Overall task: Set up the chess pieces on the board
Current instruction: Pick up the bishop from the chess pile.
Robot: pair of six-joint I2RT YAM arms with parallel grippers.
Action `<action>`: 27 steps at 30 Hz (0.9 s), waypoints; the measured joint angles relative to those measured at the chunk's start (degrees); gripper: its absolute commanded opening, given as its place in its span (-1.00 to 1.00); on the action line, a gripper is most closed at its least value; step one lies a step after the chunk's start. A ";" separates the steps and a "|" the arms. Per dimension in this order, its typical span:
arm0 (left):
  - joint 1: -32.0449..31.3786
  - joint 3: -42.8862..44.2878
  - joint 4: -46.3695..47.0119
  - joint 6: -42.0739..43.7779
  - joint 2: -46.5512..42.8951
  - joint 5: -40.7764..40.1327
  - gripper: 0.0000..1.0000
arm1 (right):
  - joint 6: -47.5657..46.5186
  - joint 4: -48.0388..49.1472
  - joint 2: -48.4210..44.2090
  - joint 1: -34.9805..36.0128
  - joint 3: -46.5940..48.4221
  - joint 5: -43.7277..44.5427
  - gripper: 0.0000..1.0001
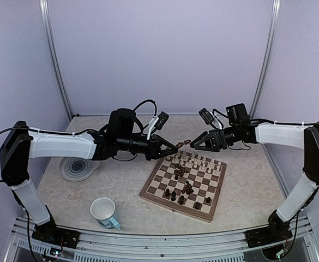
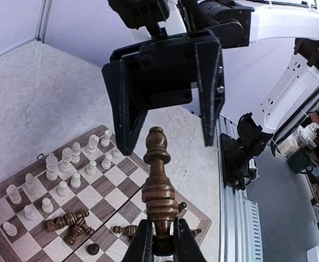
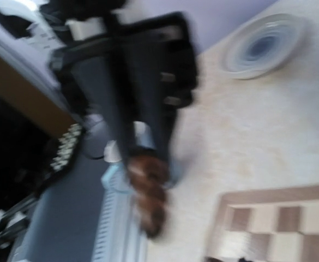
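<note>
Pinching dark chess piece (image 2: 158, 185): left gripper (image 2: 159, 240) | right gripper (image 2: 168, 143): jaws spread | cup (image 1: 103, 212): upright, contents unclear

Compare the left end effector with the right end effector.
The left end effector is shut on a dark chess piece, gripping it at the base. The right end effector is open and holds nothing. The left's jaws sit nearly together, while the right's stand wide apart, facing the piece's top. Both are black and two-fingered, and they point at each other near the far corner of the board.
</note>
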 measured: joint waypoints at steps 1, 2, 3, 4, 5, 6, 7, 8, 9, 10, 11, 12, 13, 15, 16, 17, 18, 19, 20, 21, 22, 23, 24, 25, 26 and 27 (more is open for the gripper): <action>0.00 -0.07 -0.02 0.00 0.00 -0.02 -0.89 | 0.72 0.46 0.04 0.87 0.31 -0.76 0.19; 0.00 -0.07 0.00 -0.02 0.00 -0.04 -0.89 | 1.29 0.92 0.11 1.49 0.74 -1.27 0.18; 0.00 -0.07 0.04 -0.04 0.00 -0.02 -0.88 | 1.84 1.38 0.17 2.03 1.18 -1.84 0.16; 0.00 -0.07 0.07 -0.07 0.00 -0.02 -0.89 | 2.19 1.84 0.20 2.49 1.55 -2.14 0.14; 0.00 -0.07 0.07 -0.11 0.00 -0.02 -0.89 | 2.43 2.10 0.20 2.82 1.81 -2.38 0.13; 0.00 -0.07 0.07 -0.15 0.00 0.00 -0.88 | 2.73 2.34 0.22 3.06 2.05 -2.62 0.12; 0.00 -0.07 0.07 -0.17 0.00 0.04 -0.89 | 3.06 2.58 0.31 3.08 2.27 -2.75 0.10; 0.00 -0.07 0.11 -0.20 0.00 0.04 -0.89 | 3.43 2.99 0.55 3.08 2.45 -2.89 0.08; 0.00 -0.07 0.09 -0.20 0.00 0.04 -0.89 | 3.82 3.32 0.96 3.08 2.69 -3.13 0.05; 0.00 -0.07 0.07 -0.22 0.00 0.04 -0.89 | 3.87 3.43 1.14 3.08 2.73 -3.21 0.01; 0.00 -0.07 0.09 -0.22 0.00 0.04 -0.89 | 4.02 3.45 1.36 3.10 2.78 -3.26 -0.03; 0.00 -0.07 0.09 -0.24 0.00 0.04 -0.89 | 4.42 3.43 1.75 3.13 3.02 -3.41 -0.07; 0.00 -0.07 0.09 -0.24 0.00 0.04 -0.89 | 4.50 3.45 2.05 3.15 3.26 -3.43 -0.11; 0.00 -0.07 0.07 -0.28 0.00 0.04 -0.88 | 5.09 3.80 2.73 3.19 3.72 -3.56 -0.20; 0.00 -0.07 0.09 -0.33 0.00 0.04 -0.89 | 5.20 3.91 2.91 3.28 3.78 -3.63 -0.24; 0.00 -0.07 0.09 -0.37 0.00 0.04 -0.89 | 5.31 4.17 3.02 3.32 3.80 -3.63 -0.27; 0.00 -0.07 0.07 -0.37 0.00 0.04 -0.89 | 5.66 4.42 3.08 3.37 3.80 -3.67 -0.32; 0.00 -0.07 0.07 -0.39 0.00 0.07 -0.89 | 6.05 4.61 3.15 3.39 3.80 -3.67 -0.36; 0.00 -0.07 0.07 -0.39 0.00 0.13 -0.89 | 6.36 4.94 3.17 3.41 3.80 -3.67 -0.40; 0.00 -0.07 0.09 -0.39 0.00 0.20 -0.89 | 6.64 5.31 3.21 3.41 3.80 -3.65 -0.43; 0.00 -0.07 0.07 -0.39 0.02 0.24 -0.88 | 6.99 5.81 3.28 3.39 3.80 -3.67 -0.48; 0.00 -0.07 0.07 -0.39 0.04 0.26 -0.89 | 7.26 6.14 3.39 3.41 3.87 -3.67 -0.52; 0.00 -0.07 0.07 -0.39 0.04 0.26 -0.89 | 7.82 6.60 3.52 3.41 3.93 -3.65 -0.57; 0.00 -0.07 0.07 -0.39 0.04 0.26 -0.89 | 7.96 6.86 3.65 3.41 4.00 -3.63 -0.61; -0.02 -0.07 0.07 -0.39 0.07 0.26 -0.88 | 8.11 7.10 3.78 3.41 4.11 -3.61 -0.64; -0.02 -0.07 0.07 -0.39 0.07 0.26 -0.89 | 8.33 7.32 3.87 3.41 4.17 -3.56 -0.69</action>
